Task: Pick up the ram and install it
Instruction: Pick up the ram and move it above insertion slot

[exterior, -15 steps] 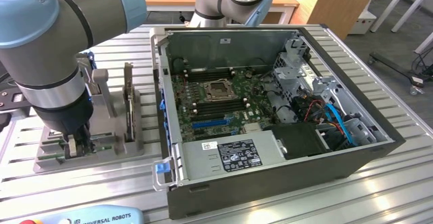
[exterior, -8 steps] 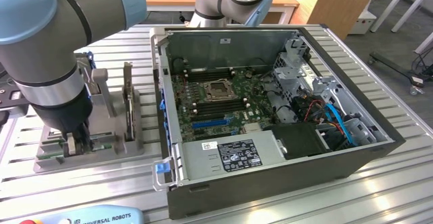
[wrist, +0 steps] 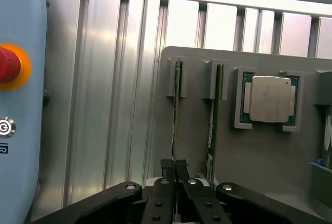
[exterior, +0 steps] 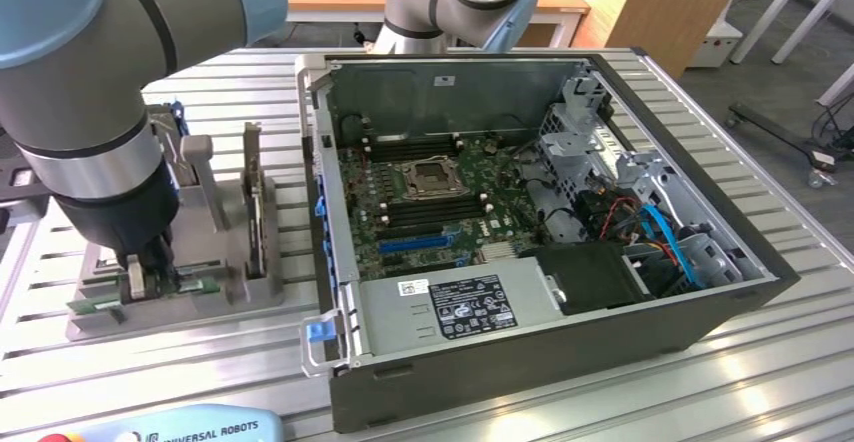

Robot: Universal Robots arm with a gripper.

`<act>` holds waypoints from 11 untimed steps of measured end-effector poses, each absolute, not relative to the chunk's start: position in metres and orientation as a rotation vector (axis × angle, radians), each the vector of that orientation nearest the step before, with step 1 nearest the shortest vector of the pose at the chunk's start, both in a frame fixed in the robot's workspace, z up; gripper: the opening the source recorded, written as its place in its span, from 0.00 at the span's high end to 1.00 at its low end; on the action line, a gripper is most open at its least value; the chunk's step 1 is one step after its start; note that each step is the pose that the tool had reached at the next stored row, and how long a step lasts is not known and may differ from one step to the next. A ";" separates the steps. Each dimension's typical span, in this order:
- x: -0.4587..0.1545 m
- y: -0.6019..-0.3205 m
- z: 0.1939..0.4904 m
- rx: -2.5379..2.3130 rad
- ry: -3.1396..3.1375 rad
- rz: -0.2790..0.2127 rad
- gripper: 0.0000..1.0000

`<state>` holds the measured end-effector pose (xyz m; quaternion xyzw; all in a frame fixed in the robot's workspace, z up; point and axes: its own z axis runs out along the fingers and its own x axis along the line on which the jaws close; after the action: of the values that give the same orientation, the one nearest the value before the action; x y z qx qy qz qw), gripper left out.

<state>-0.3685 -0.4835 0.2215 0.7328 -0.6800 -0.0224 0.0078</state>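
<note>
Gripper is seen low over the grey holder, its fingers pressed together on the middle of the ram. The ram is stood on edge in the holder's outer slot. A second green stick is lodged in the next slot, just beside it. Beyond that, a square silver processor is laid flat in its own recess. The holder is set on a ribbed metal table, a blue pendant lying near. To the exterior view's right, an opened computer case is noted, its motherboard exposed.
</note>
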 end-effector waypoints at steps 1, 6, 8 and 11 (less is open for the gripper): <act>-0.369 -0.484 0.223 2.291 -2.126 -0.070 0.88; -0.369 -0.484 0.232 2.290 -2.127 -0.070 0.88; -0.369 -0.484 0.236 2.288 -2.129 -0.070 0.88; -0.369 -0.484 0.241 2.284 -2.134 -0.070 0.88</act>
<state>-0.3685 -0.4835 0.2409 0.7304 -0.6826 -0.0224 0.0077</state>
